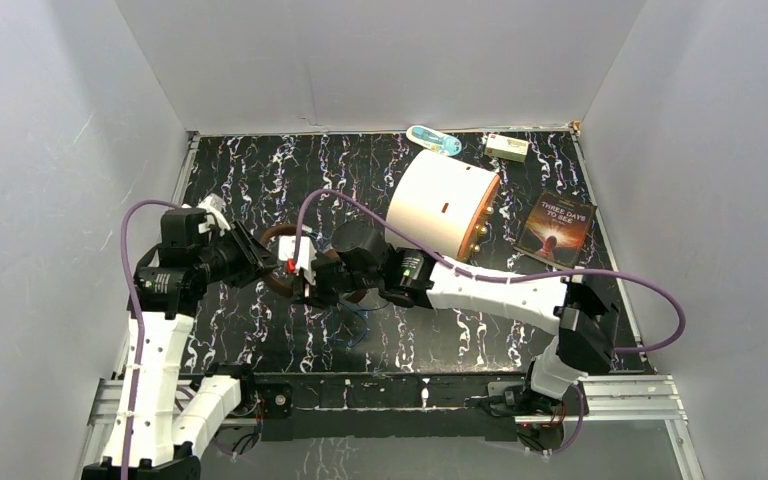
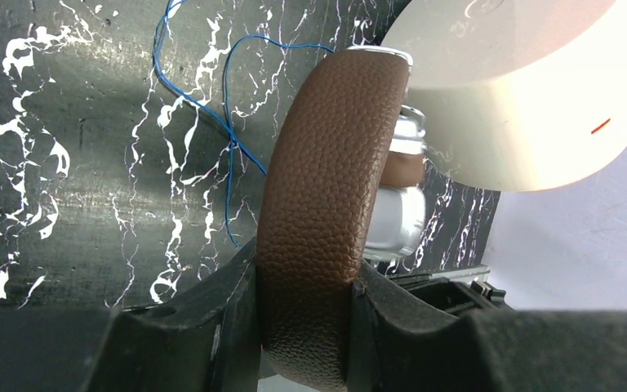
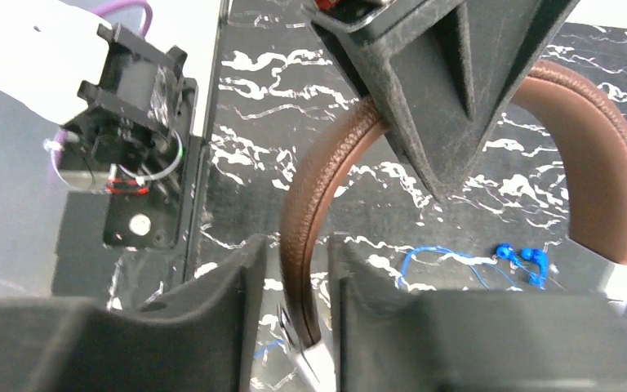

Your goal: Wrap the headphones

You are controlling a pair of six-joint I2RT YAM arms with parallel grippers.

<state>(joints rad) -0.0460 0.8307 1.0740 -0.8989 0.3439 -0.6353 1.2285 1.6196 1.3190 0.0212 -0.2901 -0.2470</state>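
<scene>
Headphones (image 2: 318,204): one pair, left of centre over the table (image 1: 260,180), between two grippers, near one cream cylinder (image 1: 442,200). Judged light, stiff along the padded band, leather soft and unlikely to slip. Best taken at the band; the one thin blue cable (image 2: 229,139) belongs to separate earbuds on the table. Left gripper (image 2: 306,282) clamped on the band. Right gripper (image 3: 290,269) narrow about it, contact unclear.

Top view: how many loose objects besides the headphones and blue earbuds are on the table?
4: cream cylinder far centre; book to its right; small white box and blue-white packet at the far edge. More may be hidden.
</scene>
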